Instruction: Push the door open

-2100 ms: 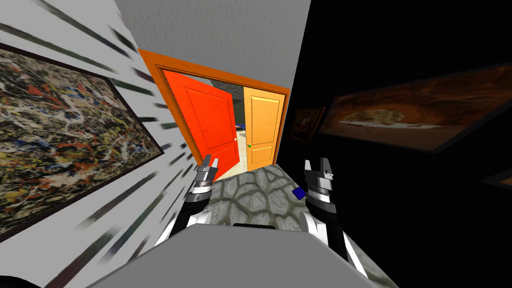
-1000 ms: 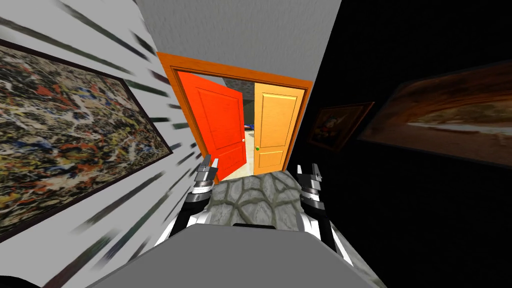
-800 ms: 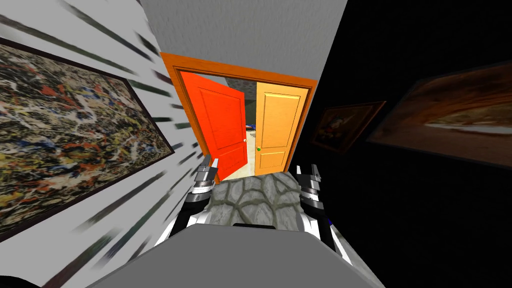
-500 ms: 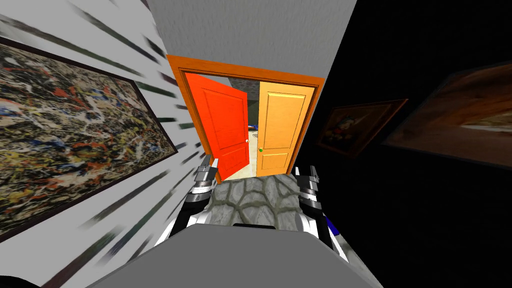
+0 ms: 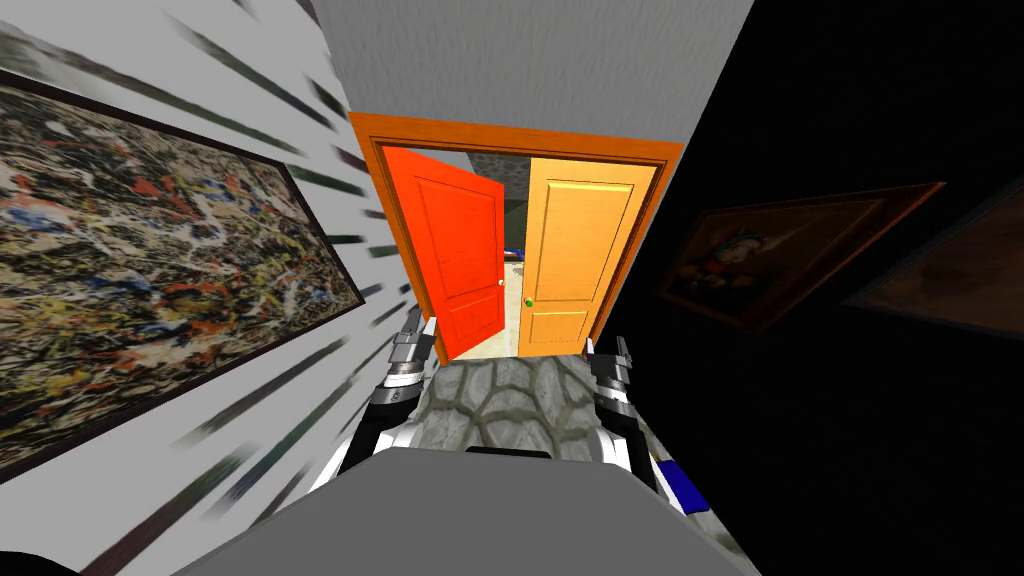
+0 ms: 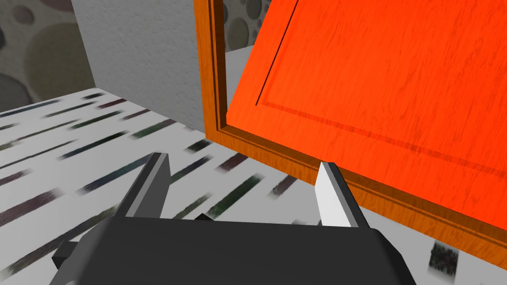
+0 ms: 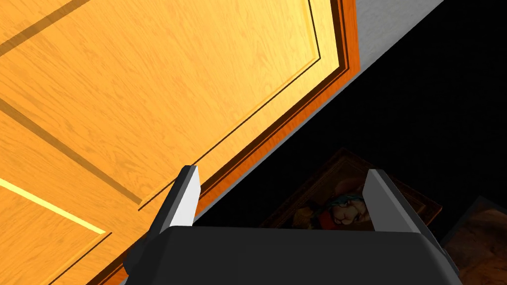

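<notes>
Stone floor (image 5: 505, 395) ahead; red door (image 5: 455, 255) ajar, seemingly untouched; left gripper (image 6: 242, 163), right gripper (image 7: 283, 172) spread wide.

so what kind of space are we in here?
Most likely a narrow hallway in a house. There is a large framed painting on the left wall and a stone-pattern floor. At the far end, a red door stands ajar beside a shut yellow door.

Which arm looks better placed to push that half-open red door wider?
Probably the left: its open left gripper points at the upper part of the red door. The right gripper faces the yellow door instead.
</notes>
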